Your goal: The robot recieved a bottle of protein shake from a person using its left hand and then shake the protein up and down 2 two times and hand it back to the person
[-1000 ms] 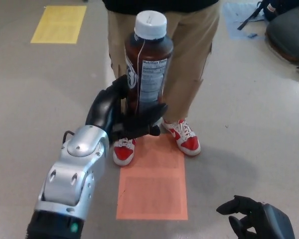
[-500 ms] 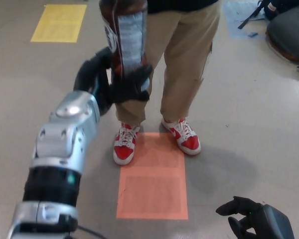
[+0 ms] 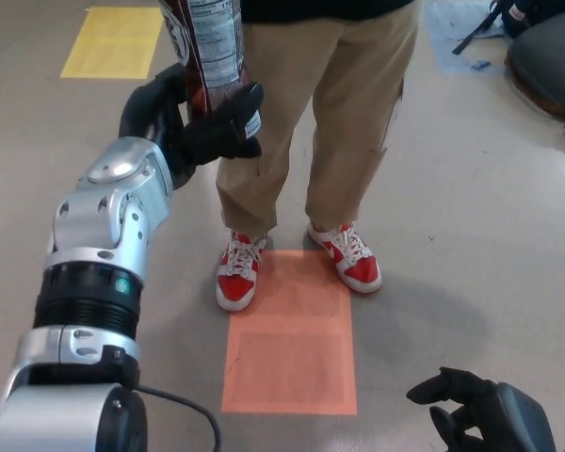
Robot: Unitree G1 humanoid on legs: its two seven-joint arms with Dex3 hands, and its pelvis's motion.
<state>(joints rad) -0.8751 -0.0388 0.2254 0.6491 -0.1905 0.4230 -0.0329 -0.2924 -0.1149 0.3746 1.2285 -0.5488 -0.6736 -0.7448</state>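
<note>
The left hand [image 3: 193, 118] is raised near the top of the view, its black fingers [image 3: 228, 127] wrapped around the lower part of the bottle [image 3: 205, 42]. The bottle rises out of the fingers, tilted slightly, and runs past the top edge, so its cap is out of sight; the white label with printed text faces the camera just above the thumb, with dark contents showing beside it. The fingers curl round the bottle's left, the thick thumb crosses its front right.

Beyond the fingers stands a person in tan trousers [image 3: 320, 113] and red-and-white shoes [image 3: 347, 258], toes at an orange floor mat [image 3: 289, 348].

The right hand [image 3: 471, 410] sits low at the bottom right, fingers spread apart, holding nothing.
</note>
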